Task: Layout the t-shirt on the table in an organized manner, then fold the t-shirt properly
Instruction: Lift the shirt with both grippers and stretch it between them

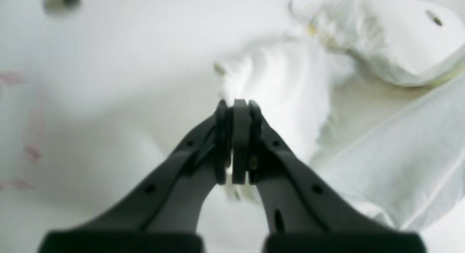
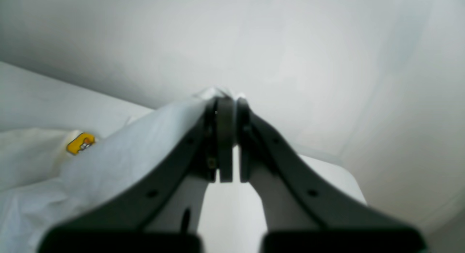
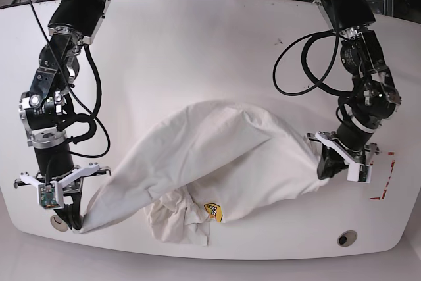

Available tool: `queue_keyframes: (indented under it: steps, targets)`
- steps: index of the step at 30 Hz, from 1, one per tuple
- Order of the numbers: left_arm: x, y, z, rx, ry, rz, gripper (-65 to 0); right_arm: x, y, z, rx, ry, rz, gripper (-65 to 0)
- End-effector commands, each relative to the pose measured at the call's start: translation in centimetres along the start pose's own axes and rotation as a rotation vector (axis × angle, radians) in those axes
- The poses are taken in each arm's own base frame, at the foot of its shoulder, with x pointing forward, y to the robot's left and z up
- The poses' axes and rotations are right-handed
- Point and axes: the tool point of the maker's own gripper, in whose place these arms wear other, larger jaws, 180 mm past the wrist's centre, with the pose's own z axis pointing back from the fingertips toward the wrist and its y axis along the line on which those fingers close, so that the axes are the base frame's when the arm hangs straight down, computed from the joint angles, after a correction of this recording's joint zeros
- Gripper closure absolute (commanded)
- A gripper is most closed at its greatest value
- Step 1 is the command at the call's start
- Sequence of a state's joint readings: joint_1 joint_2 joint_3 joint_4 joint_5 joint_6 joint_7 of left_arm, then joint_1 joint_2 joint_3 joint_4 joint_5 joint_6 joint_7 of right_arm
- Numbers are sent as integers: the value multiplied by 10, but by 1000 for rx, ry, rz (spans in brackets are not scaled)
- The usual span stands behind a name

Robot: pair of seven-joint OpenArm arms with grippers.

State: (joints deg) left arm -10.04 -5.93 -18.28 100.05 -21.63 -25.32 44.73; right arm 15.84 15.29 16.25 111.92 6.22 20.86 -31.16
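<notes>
The right gripper (image 2: 229,100) has its jaws pressed together on a fold of the t-shirt (image 3: 217,156); in the right wrist view a small tuft of white cloth pokes out past the fingertips, and the fabric falls away to that view's left side of the gripper, where the small yellow patch (image 2: 80,143) shows on a crumpled part. In the base view this gripper (image 3: 71,218) sits high over the table (image 3: 197,44), near its front edge, with the shirt's end bunched at its tips.

The left gripper (image 1: 238,105) is likewise closed tight. In its own wrist view white cloth lies just beyond and to the right of the fingertips, and a sliver of fabric shows between the fingers lower down, so it grips the shirt as well. In the base view the shirt's other end narrows right into this gripper (image 3: 327,162).

Between the two grippers the shirt hangs stretched as a wide white band, raised in the middle, its lower portion sagging in a crumpled heap onto the table nearer the right gripper. The yellow patch (image 3: 213,212) lies on that heap. A round grommet hole (image 3: 346,237) sits in the table below the left gripper, and red tape marks (image 3: 385,179) lie just beside it, to the outside.
</notes>
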Motion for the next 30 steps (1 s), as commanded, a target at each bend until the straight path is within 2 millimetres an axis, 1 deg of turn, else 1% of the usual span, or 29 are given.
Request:
queue_keyframes:
  steps: [1, 2, 3, 6, 7, 8, 11, 12, 15, 16, 20, 25, 27, 30]
  targets:
    - [53, 4, 16, 27, -132, -78, 0, 26, -13, -5, -28, -62, 17, -6]
    - [61, 4, 18, 30, -148, -92, 0, 26, -15, -6, -30, -55, 19, -6]
    - [76, 4, 23, 36, -177, -122, 0, 28, -20, -10, -39, -48, 26, -6]
    - [104, 5, 34, 48, -228, -168, 0, 32, -28, -16, -50, -47, 27, -6]
    - [111, 7, 38, 52, -244, -172, 0, 33, -30, -18, -52, -47, 24, -6]
    - [125, 12, 45, 59, -274, -174, 0, 37, -32, -22, -56, -55, 20, -6]
    - [152, 22, 58, 74, -337, -161, 0, 46, -39, -30, -65, -69, 13, -6]
    - [166, 28, 64, 88, -366, -162, 0, 51, -43, -34, -70, -75, 10, -6]
    - [192, 33, 74, 102, -415, -190, 0, 60, -55, -39, -87, -84, 26, -6]
    - [198, 33, 76, 103, -427, -198, 0, 61, -57, -40, -89, -85, 29, -6]
    - [238, 38, 96, 123, -514, -252, 0, 77, -73, -50, -109, -107, 24, -6]
    - [276, 37, 117, 127, -609, -290, 0, 98, -79, -65, -102, -125, 46, -6]
    - [296, 34, 128, 134, -660, -308, -1, 113, -80, -70, -97, -145, 65, -6]
    - [314, 34, 138, 151, -687, -318, -1, 130, -81, -75, -94, -170, 79, -6]
